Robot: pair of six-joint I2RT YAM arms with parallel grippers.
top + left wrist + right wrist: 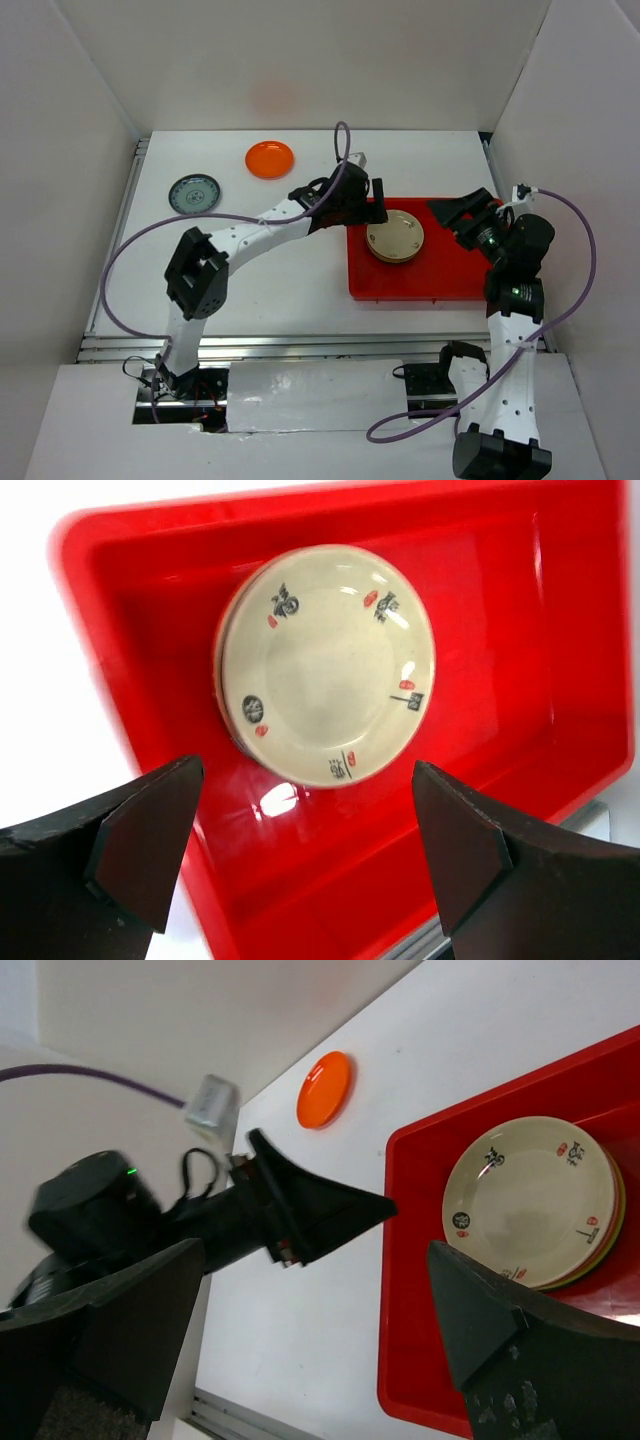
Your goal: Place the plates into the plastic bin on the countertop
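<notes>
The left gripper (374, 208) is open. In its wrist view the two dark fingers (140, 840) stand wide apart with nothing between them. It hangs over the far-left corner of the bin (440, 275) and looks down at the stack (325, 665). The left arm (250, 235) rises from its base at the near-left corner of the counter (280, 290), bends at the elbow, and then stretches to the right and toward the far edge.

The right gripper (452, 218) is also open and holds nothing. Its fingers (510, 1340) are spread at both sides of its wrist view. It points to the left over the right part of the bin, and the left gripper (310, 1210) is in front of it. The right arm (512, 300) goes up from the near-right corner and folds toward the far edge.

The bin lies on the right half of the counter, close to the near edge. Its long axis runs left to right, parallel to that edge. The stack (395, 237) lies flat in the left part of the bin. A cream plate (525, 1200) with small dark and red marks is on top, face up. Green and orange rims show under it. The number of plates below is hard to count, maybe three or four.

An orange plate (270, 159) lies flat near the far edge, left of the middle. A grey-blue plate (194, 194) lies near the left edge. Both are well apart from the bin.
</notes>
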